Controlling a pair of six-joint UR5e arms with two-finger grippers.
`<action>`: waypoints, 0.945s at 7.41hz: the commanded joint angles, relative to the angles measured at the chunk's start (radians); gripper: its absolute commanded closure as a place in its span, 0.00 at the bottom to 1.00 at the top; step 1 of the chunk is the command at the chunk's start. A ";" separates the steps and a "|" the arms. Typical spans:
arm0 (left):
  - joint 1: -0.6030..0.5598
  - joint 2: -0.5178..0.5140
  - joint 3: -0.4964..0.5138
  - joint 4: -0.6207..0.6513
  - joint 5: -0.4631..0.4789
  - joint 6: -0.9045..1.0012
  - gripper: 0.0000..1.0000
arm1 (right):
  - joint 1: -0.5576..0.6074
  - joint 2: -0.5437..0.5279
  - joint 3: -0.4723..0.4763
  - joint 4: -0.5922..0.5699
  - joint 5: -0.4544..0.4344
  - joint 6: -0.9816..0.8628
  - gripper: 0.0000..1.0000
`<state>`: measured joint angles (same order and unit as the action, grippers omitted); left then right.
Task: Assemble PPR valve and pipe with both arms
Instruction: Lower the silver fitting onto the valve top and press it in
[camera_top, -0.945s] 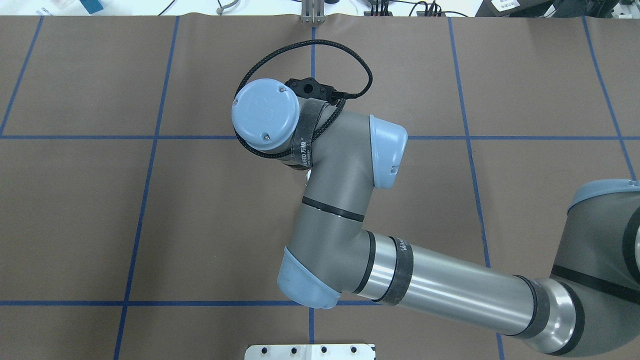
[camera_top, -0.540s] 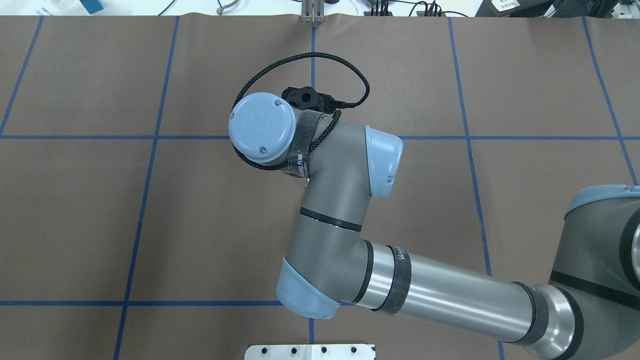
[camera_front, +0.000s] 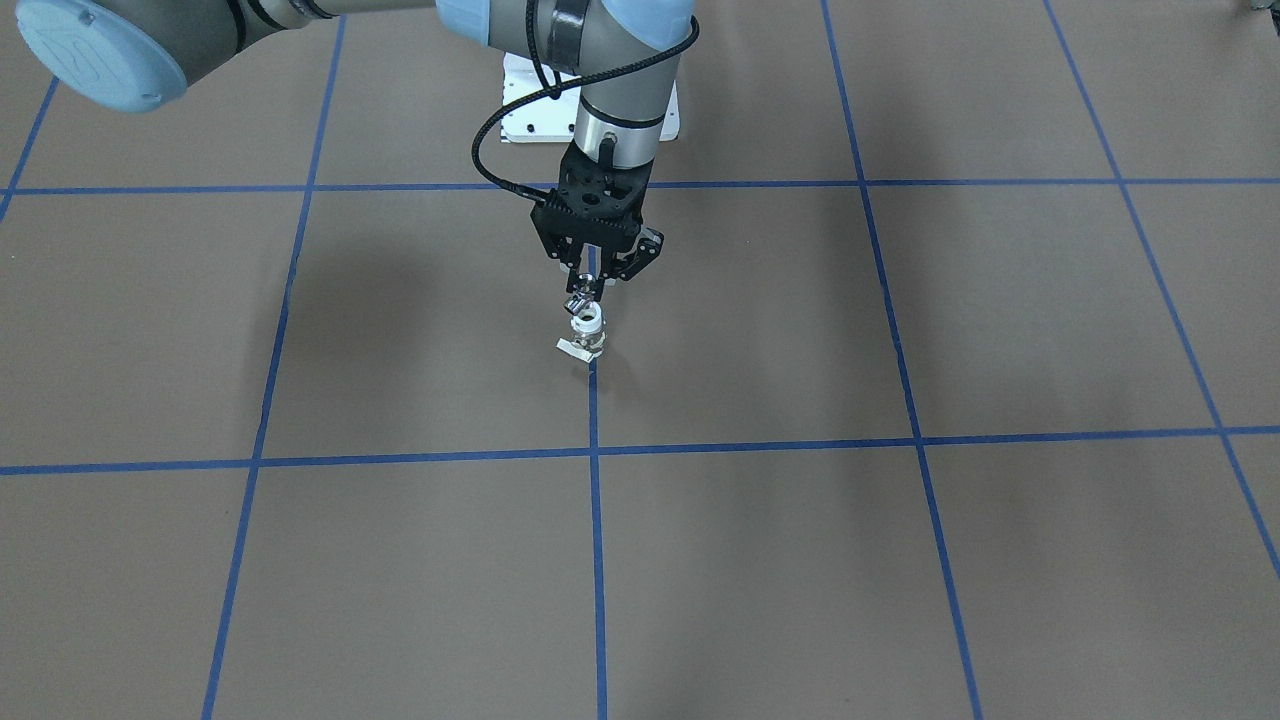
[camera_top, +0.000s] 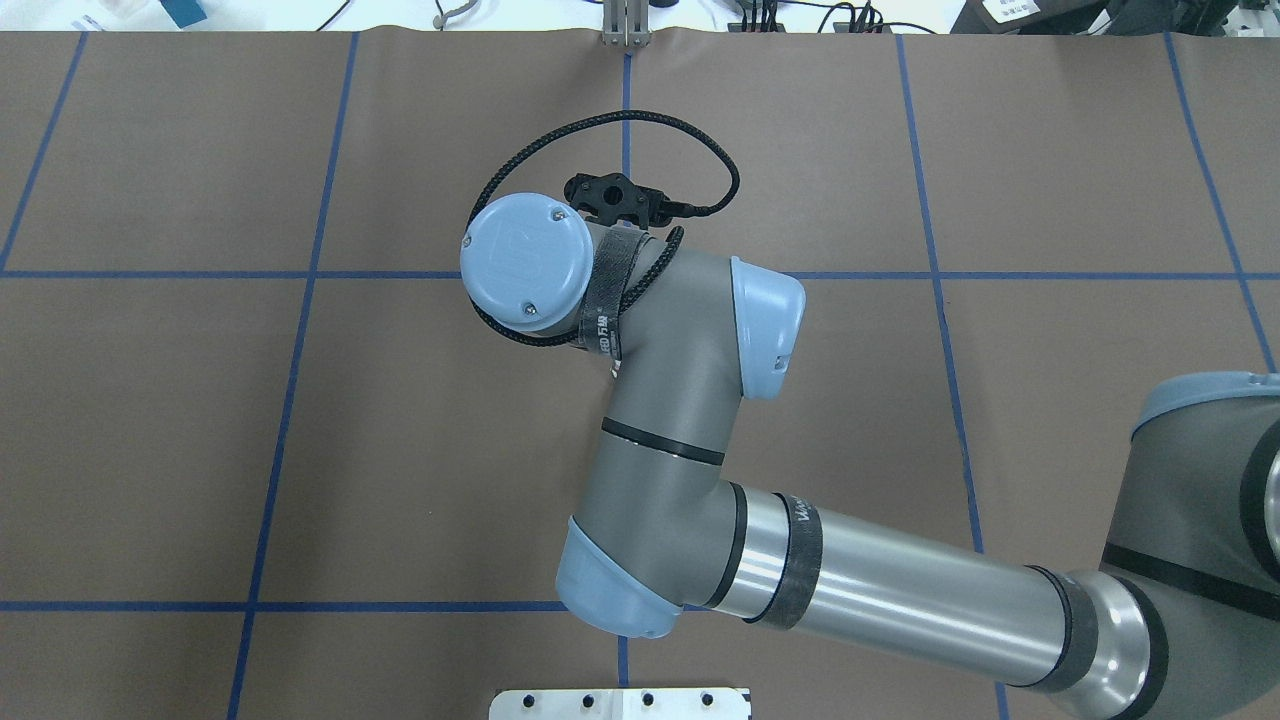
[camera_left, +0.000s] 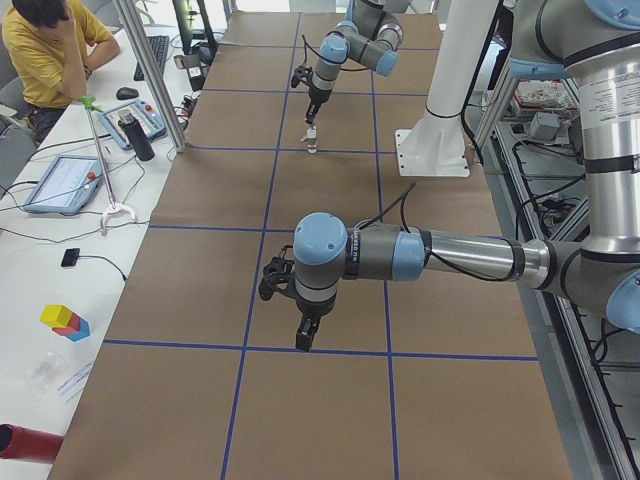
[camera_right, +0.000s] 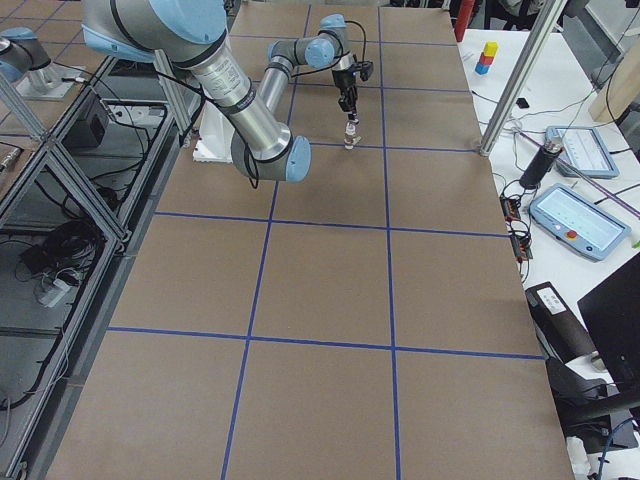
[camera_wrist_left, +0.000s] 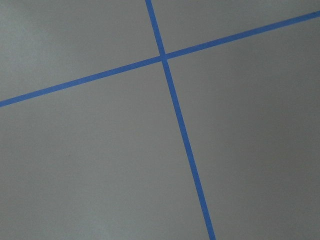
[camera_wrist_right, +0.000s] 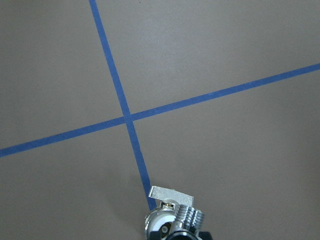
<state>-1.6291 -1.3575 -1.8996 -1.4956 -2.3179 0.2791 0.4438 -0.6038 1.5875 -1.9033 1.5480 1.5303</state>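
Observation:
My right gripper (camera_front: 584, 295) hangs down at a tilt over the middle of the table and is shut on the pipe (camera_front: 579, 302), a tiny silver fitting. The pipe sits on top of the PPR valve (camera_front: 588, 326), which stands upright on the blue centre line with its pale lever (camera_front: 572, 348) sticking out. The right wrist view shows the ribbed silver pipe (camera_wrist_right: 188, 216) and the valve's lever (camera_wrist_right: 169, 194) just below the camera. In the overhead view the right wrist (camera_top: 530, 260) hides them. My left gripper (camera_left: 305, 335) hangs over bare table, far from the valve; I cannot tell whether it is open.
Brown table (camera_front: 900, 560) with a blue tape grid (camera_wrist_left: 175, 115). The white bolted pedestal base (camera_top: 620, 703) sits at the robot's edge. Tablets, a bottle and an operator (camera_left: 45, 45) are at a side desk beyond the far table edge.
My right wrist has come down slightly over the valve. Nothing else has moved.

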 joint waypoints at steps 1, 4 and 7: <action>0.000 0.000 0.001 0.000 0.000 0.000 0.00 | -0.001 -0.001 -0.004 0.015 -0.006 0.001 1.00; 0.002 -0.002 0.004 0.000 0.000 0.000 0.00 | -0.002 -0.019 -0.003 0.020 -0.012 0.001 1.00; 0.000 -0.002 0.005 0.000 0.000 0.000 0.00 | -0.004 -0.010 -0.001 0.020 -0.011 0.002 1.00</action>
<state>-1.6287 -1.3591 -1.8948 -1.4956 -2.3178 0.2792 0.4409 -0.6162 1.5855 -1.8838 1.5359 1.5313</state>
